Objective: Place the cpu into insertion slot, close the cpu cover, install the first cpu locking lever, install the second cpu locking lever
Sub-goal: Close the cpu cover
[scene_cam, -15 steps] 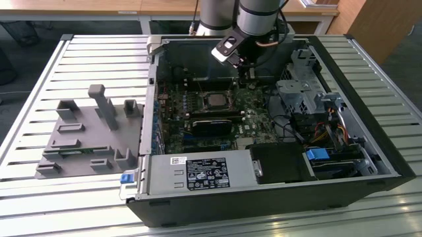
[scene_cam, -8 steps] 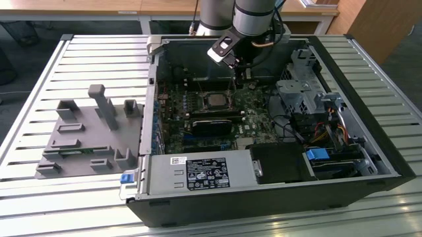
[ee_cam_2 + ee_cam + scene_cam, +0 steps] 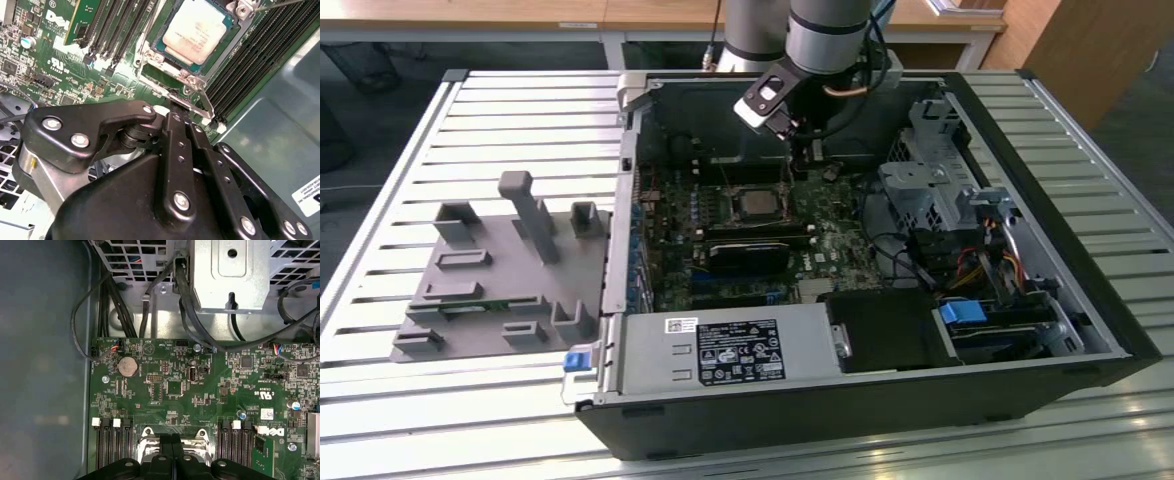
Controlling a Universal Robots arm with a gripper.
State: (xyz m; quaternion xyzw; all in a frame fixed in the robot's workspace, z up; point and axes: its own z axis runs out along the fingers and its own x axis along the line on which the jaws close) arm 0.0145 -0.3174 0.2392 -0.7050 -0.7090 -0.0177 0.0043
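The cpu [image 3: 754,204] with its pale metal top [image 3: 197,27] sits in the insertion slot [image 3: 161,47] on the green motherboard inside the open computer case. The silvery cpu cover [image 3: 192,81] lies as a frame around the chip. My gripper [image 3: 803,158] hangs over the far side of the socket, black fingers pressed together. In the second wrist view the gripper [image 3: 175,107] is shut, its tips right at the cover's edge tab. The first wrist view shows the gripper [image 3: 172,440] over the socket's metal rim [image 3: 150,432]. A thin lever rod [image 3: 272,5] runs beside the socket.
A grey power supply box [image 3: 720,350] fills the case's near side. A black module [image 3: 747,250] lies just in front of the socket. Drive cage [image 3: 927,195] and cables [image 3: 987,265] crowd the exterior view's right. Memory slots [image 3: 250,60] flank the socket. A grey fixture [image 3: 507,270] rests on the slatted table.
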